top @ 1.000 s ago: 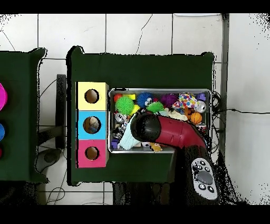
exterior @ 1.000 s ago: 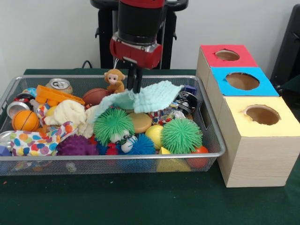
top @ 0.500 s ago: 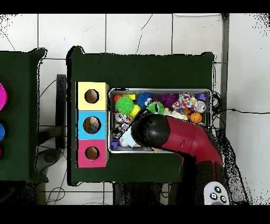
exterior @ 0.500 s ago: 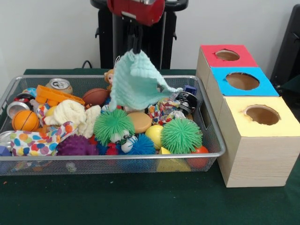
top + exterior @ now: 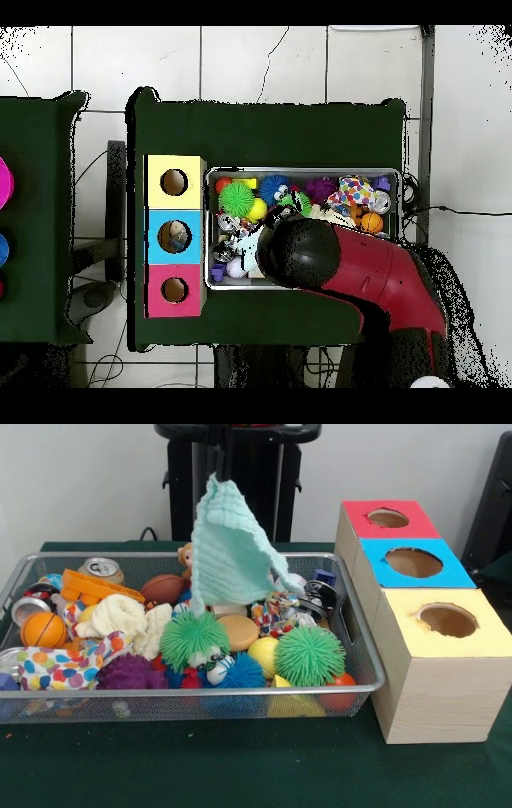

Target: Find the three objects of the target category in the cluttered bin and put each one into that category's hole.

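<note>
The bin (image 5: 200,692) is a silver wire mesh basket full of toys, balls, cans and cloths; it also shows in the overhead view (image 5: 300,171). My gripper (image 5: 220,458) shows only its dark tips at the top edge, shut on a corner of a mint green cloth (image 5: 230,552). The cloth hangs above the middle of the bin, with its lower edge still on the toys. In the overhead view my red arm (image 5: 340,265) covers the bin's middle and hides the gripper and part of the cloth.
Three wooden boxes with holes stand right of the bin: red top (image 5: 356,516), blue top (image 5: 448,572), yellow top (image 5: 476,640). In the bin lie green spiky balls (image 5: 192,636), a cream cloth (image 5: 124,616), a spotted cloth (image 5: 64,662), a can (image 5: 102,569) and a small basketball (image 5: 42,629).
My gripper has risen straight up with the mint green cloth, lifting most of it off the toys. The arm's red head has left the top of the front view.
</note>
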Tool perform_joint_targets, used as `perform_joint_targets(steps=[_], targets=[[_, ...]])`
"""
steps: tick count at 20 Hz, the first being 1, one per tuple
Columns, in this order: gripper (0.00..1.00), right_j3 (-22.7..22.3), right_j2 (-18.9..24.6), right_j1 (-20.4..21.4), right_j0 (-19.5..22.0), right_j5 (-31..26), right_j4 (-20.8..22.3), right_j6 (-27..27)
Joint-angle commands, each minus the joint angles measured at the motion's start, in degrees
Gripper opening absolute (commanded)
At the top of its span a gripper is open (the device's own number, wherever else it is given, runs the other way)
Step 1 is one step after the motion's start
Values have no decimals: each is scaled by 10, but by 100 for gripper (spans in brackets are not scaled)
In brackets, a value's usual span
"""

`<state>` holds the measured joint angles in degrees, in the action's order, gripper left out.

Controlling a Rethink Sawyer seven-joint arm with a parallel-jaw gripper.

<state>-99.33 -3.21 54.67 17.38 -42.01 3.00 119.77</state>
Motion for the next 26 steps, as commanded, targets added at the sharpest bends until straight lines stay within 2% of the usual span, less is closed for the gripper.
perform_joint_targets(steps=[1,14,26], targets=[[0,-16,30,9,17,-80,-8,-7],[0,-8,40,45,25,-147,-22,-20],[0,18,48,42,33,-179,-23,-26]])
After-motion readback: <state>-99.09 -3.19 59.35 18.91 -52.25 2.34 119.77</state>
